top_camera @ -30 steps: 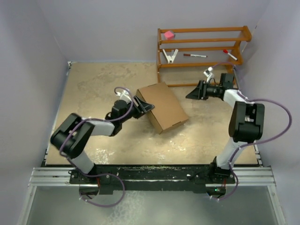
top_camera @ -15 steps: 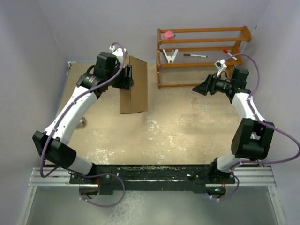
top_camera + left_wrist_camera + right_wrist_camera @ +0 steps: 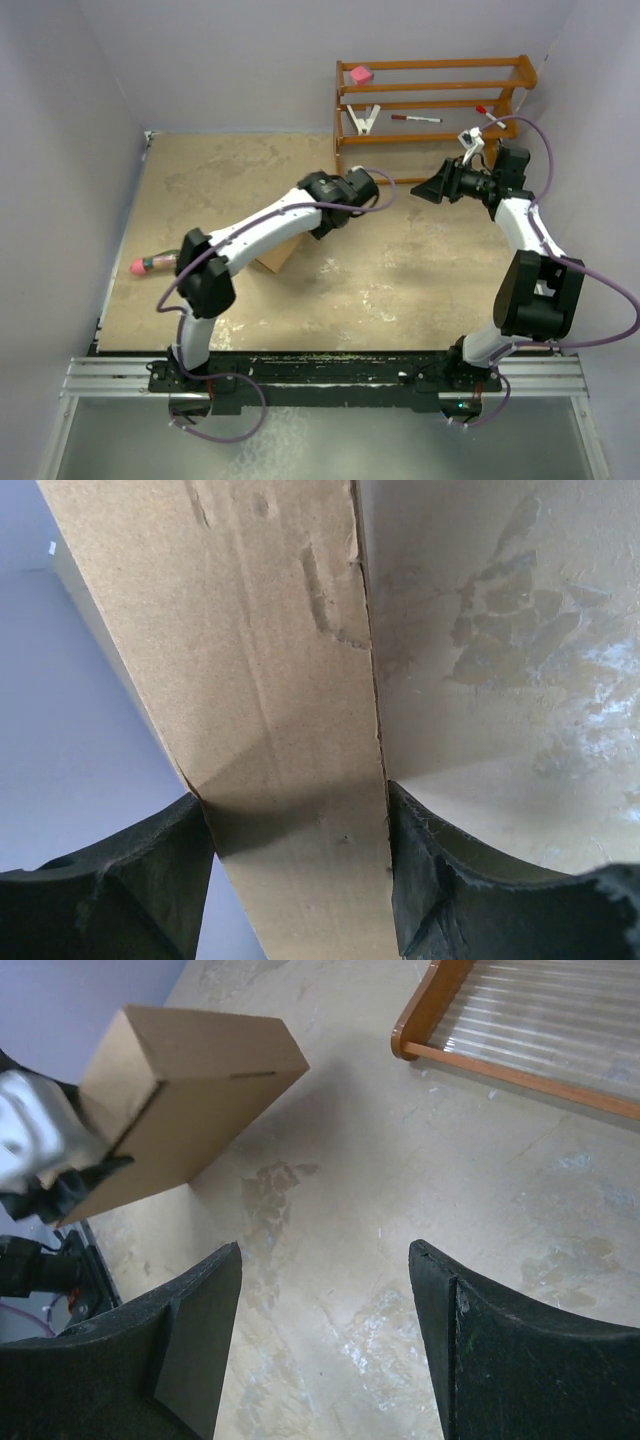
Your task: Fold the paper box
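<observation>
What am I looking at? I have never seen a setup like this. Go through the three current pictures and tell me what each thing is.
This is a robot with two arms, a left arm and a right arm, bolted to the near edge of a table. One picture looks down from above. The other two come from a camera on each wrist, so the dark shapes at the bottom are that arm's own fingers. The left hand is shut on the paper box, a brown cardboard one, and holds it tilted. The right hand is open and empty. A small pink-tipped object lies on the table, and a wooden rack with a few small items stands at the back.
</observation>
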You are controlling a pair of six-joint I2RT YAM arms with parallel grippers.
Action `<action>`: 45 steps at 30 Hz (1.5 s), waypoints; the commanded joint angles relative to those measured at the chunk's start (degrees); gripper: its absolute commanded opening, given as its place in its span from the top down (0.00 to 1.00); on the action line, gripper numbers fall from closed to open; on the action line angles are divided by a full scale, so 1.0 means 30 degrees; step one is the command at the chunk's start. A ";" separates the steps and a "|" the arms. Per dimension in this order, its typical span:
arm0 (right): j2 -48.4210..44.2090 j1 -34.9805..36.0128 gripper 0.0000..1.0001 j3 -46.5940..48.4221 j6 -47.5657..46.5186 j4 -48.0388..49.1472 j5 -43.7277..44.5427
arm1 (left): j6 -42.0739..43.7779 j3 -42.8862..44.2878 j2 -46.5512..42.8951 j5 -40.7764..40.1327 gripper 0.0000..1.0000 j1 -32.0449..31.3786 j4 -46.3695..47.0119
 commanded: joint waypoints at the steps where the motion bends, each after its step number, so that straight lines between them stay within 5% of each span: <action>1: 0.0154 -0.0119 0.28 -0.0107 0.0159 0.0495 -0.0237 | -0.0227 0.2547 0.1816 -0.4008 0.46 -0.1642 -0.2620; 7: 0.0526 -0.0121 0.28 -0.0107 0.0178 0.0524 -0.0507 | 0.0611 0.1620 0.3158 -0.4778 0.03 -0.2927 -0.1040; 24: 0.1018 0.0090 0.29 0.0006 -0.2346 -0.0681 -0.0852 | 0.1595 -0.5023 -0.4288 1.3078 0.02 -0.2825 0.8262; 29: 0.0390 0.2538 0.36 -0.0284 -0.9925 -0.5290 -0.1237 | -0.2481 -1.0660 -0.8129 1.9248 0.02 0.2676 1.4502; 34: -0.0624 0.5317 0.86 -0.1768 -2.4817 -1.0650 -0.1356 | -0.6062 -1.6056 -1.1106 2.2022 0.04 0.9022 1.9684; 37: -0.0425 0.7138 0.95 -0.2079 -3.2517 -1.3693 0.0099 | -0.5785 -1.6373 -1.0700 2.2889 0.04 1.1296 1.9002; 45: -0.2542 1.1934 0.93 -0.5628 -3.0034 -0.6044 0.5603 | -0.4859 -1.5395 -0.8032 2.4346 0.05 1.3290 1.7307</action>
